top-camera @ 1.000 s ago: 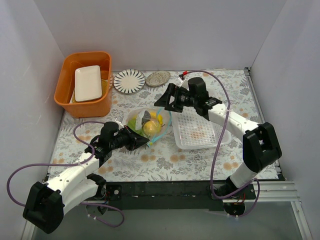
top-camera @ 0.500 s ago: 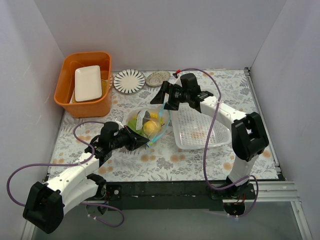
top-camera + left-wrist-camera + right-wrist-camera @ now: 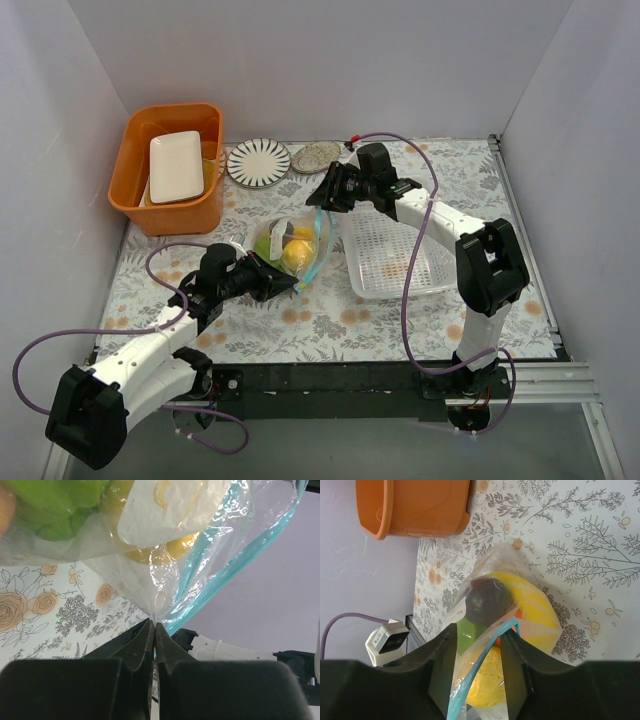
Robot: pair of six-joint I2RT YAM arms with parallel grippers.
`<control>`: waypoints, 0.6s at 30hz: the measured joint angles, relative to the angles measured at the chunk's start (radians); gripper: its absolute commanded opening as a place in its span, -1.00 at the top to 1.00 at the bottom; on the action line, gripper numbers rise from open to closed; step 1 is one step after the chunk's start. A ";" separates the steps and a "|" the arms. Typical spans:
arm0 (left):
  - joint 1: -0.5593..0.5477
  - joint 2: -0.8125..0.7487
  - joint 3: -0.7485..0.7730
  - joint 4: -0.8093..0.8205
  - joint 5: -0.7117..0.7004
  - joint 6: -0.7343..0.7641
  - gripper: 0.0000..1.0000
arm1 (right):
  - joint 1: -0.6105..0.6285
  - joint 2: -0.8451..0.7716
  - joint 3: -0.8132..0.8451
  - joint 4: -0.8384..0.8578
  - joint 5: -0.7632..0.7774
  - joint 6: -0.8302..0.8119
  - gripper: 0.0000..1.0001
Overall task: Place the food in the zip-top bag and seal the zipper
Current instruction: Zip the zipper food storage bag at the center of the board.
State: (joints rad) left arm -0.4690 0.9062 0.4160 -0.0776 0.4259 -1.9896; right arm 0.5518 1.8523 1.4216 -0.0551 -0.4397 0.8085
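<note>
Nearest us, the left gripper (image 3: 154,625) is clenched on the near corner of the bag (image 3: 290,240). The bag lies just left of the basket (image 3: 395,268) and holds the food (image 3: 297,256): a yellow lemon, green fruit and a dark plum. At the bag's far edge the right gripper (image 3: 478,632) straddles the zipper (image 3: 456,702), jaws apart and not pinching. A second ago it hung wider open, nearer the basket. Beyond the bag to the left, the tub (image 3: 135,205) holds a white tray (image 3: 176,165). The bag is clear, crinkled and bunched upward.

No lettering, brand, number or sign can be read on anything here.
</note>
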 measured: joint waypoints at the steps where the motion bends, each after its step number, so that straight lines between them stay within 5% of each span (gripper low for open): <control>1: 0.000 -0.003 0.000 -0.001 0.000 0.000 1.00 | 0.000 0.000 -0.004 0.013 0.006 0.000 0.40; 5: 0.000 -0.016 0.000 -0.008 0.000 0.000 1.00 | -0.002 0.000 -0.023 0.053 0.026 0.000 0.80; 18: 0.000 -0.060 -0.012 -0.026 -0.011 -0.008 1.00 | -0.017 -0.083 -0.240 0.337 0.128 0.122 0.84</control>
State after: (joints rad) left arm -0.4690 0.8467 0.4042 -0.1032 0.4149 -1.9976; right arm 0.5350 1.7691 1.1816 0.2817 -0.3115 0.9310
